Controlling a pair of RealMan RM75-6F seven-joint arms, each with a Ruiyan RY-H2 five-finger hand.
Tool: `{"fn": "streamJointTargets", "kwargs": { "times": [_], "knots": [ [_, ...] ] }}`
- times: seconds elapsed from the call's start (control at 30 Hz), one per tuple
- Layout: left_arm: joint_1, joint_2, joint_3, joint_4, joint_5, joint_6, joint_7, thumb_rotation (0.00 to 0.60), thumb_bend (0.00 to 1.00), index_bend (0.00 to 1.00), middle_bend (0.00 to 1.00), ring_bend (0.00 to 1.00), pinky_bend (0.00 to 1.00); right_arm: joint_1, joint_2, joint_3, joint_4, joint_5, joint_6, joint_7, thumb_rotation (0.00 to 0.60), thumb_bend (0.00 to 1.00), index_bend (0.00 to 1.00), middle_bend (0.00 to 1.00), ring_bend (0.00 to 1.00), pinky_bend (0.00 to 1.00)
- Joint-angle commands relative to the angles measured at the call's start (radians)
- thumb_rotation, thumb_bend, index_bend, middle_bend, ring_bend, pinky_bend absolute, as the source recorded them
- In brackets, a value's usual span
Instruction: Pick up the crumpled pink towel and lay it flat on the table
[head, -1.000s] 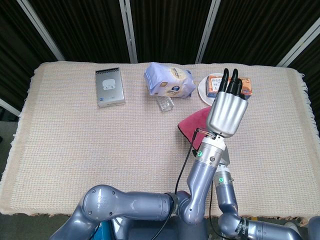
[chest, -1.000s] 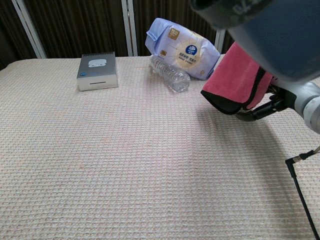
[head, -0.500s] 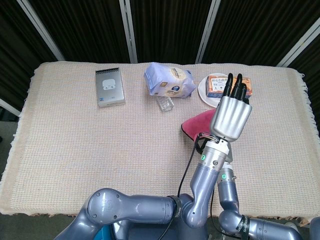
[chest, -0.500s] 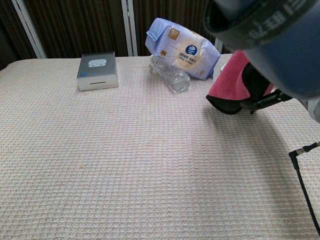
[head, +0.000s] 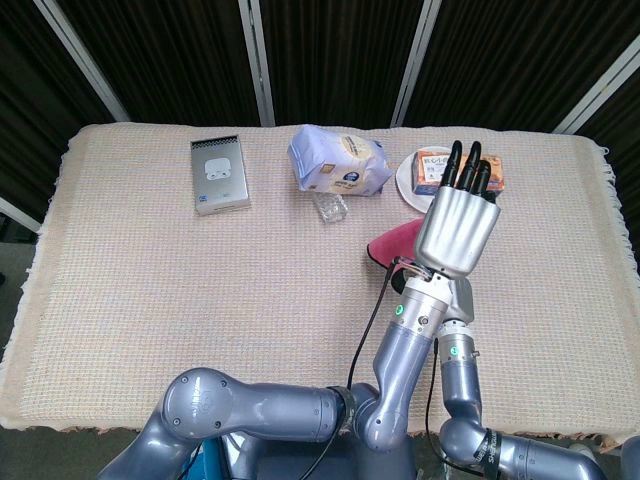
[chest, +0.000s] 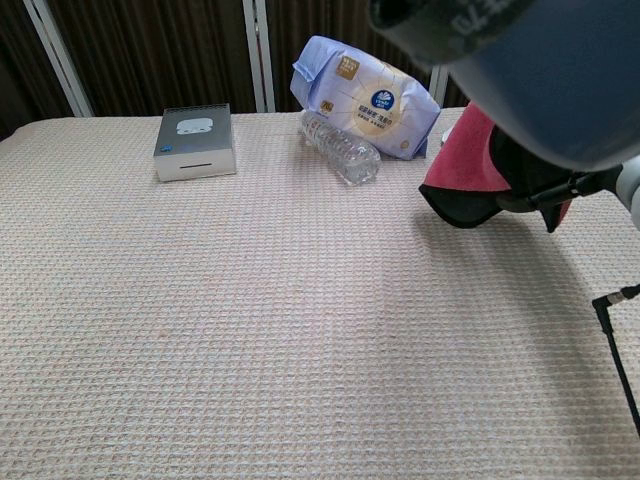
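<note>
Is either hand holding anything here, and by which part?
The pink towel hangs lifted beneath the left hand, apparently held by its upper part; the exact grip is hidden. The right hand cannot be seen.

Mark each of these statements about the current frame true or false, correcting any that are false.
1. The pink towel is spread flat on the table. False: it is bunched and lifted off the table, beneath a raised hand.
2. A clear water bottle lies on its side in front of the lavender tissue pack. True.
3. The grey box sits on the table's right side. False: it is toward the far left.
4. An orange carton rests on a white plate near the far edge. True.
5. The raised hand's dark fingers point toward the far edge of the table. True.
</note>
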Motion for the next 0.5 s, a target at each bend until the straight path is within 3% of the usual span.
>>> {"fn": "streamJointTargets", "kwargs": {
  "times": [0.03,0.2,0.5],
  "knots": [
    [0.020,0.020,0.005,-0.029,0.006,0.007,0.003,0.600,0.68,0.60,0.17,0.00,0.02,-0.005,0.001,-0.002,0.008,0.002,0.001,0.002,0.600,0.26,0.00,0.00,0.00,0.00],
    [0.048,0.052,0.015,-0.076,0.010,0.018,0.013,0.600,0.68,0.60,0.17,0.00,0.02,-0.017,0.012,-0.002,0.008,-0.005,0.004,0.015,0.600,0.26,0.00,0.00,0.00,0.00],
    [0.090,0.096,0.030,-0.135,0.011,0.032,0.022,0.600,0.68,0.60,0.16,0.00,0.02,-0.040,0.027,0.000,0.005,-0.040,0.017,0.054,0.600,0.34,0.09,0.00,0.00,0.00]
  ]
}}
